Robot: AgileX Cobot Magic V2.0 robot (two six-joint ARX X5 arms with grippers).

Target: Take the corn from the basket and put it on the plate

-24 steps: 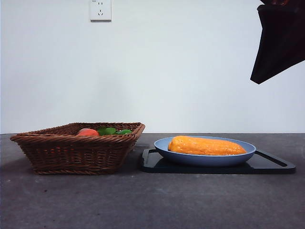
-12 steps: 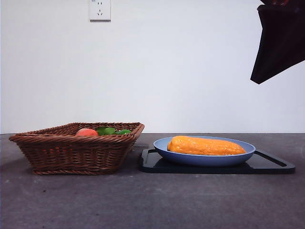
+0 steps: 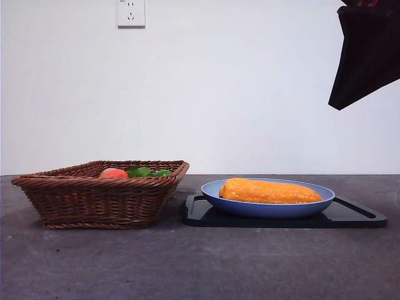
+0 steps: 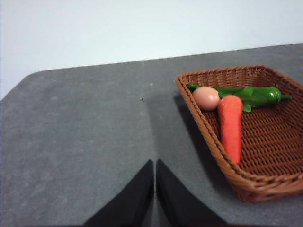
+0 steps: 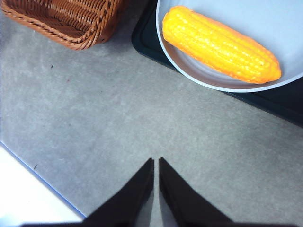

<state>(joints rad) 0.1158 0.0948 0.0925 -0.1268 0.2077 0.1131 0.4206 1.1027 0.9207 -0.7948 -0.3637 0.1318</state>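
Observation:
The corn (image 3: 270,191) (image 5: 220,43) lies lengthwise in the blue plate (image 3: 269,208) (image 5: 284,19), untouched by any gripper. The wicker basket (image 3: 100,197) (image 4: 265,156) (image 5: 71,21) stands to the plate's left. My right gripper (image 5: 155,163) is shut and holds nothing, raised above bare table in front of the plate; its arm (image 3: 369,53) shows dark at the top right of the front view. Shut and holding nothing too, my left gripper (image 4: 155,165) hangs over the table beside the basket.
In the basket lie a carrot (image 4: 230,125), a peach-coloured egg (image 4: 206,98) (image 3: 114,173) and a green pepper (image 4: 255,94) (image 3: 147,171). A black tray (image 3: 350,215) (image 5: 147,38) carries the plate. A wall socket (image 3: 131,12) is behind. The table's edge (image 5: 38,179) is close to the right gripper.

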